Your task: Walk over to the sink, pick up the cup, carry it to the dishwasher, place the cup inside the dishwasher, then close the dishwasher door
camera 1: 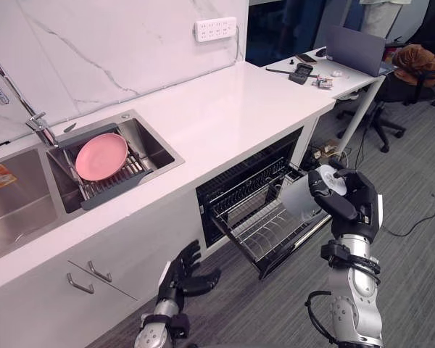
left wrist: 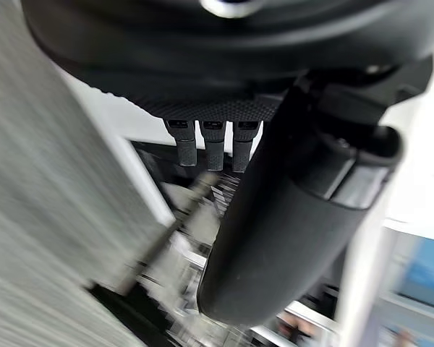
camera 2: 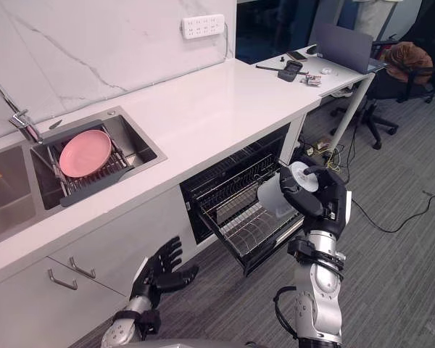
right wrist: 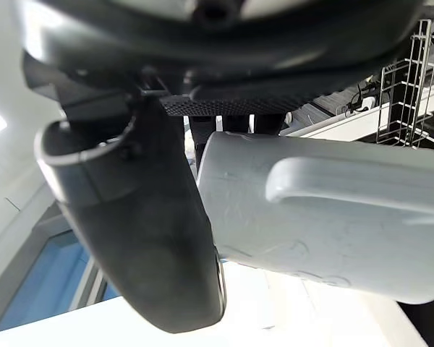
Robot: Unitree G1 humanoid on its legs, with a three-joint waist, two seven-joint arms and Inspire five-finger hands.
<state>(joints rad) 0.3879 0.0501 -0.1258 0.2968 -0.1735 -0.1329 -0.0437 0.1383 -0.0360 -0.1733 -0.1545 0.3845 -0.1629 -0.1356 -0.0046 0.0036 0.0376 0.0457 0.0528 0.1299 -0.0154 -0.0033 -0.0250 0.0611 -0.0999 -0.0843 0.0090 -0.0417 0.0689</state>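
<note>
The cup (right wrist: pixel 325 217), pale grey with a moulded handle along its side, is in the right hand (camera 1: pixel 344 199). It is held in the air just off the outer right corner of the dishwasher's (camera 1: pixel 246 181) pulled-out rack (camera 1: pixel 257 225), a little above the wires. The hand is clamped on it: the thumb wraps one side of the body and the fingers curl round the other, leaving the handle free and facing back toward the wrist. It looks like a light, stiff mug, perhaps plastic or enamel, with smooth walls that are likely a little slippery against the dark hand. A hold round the body, as here, seems surer than one by the handle, and the cup would probably tolerate a small drop onto the rack. The left hand (camera 1: pixel 183 274) hangs low to the left of the dishwasher, in front of the cabinet, fingers spread apart and empty. Farther left of the dishwasher, set in the counter (camera 1: pixel 232 109), is the sink (camera 1: pixel 151 142), with a pink plate (camera 1: pixel 101 156) resting on a drainer inside it.
</note>
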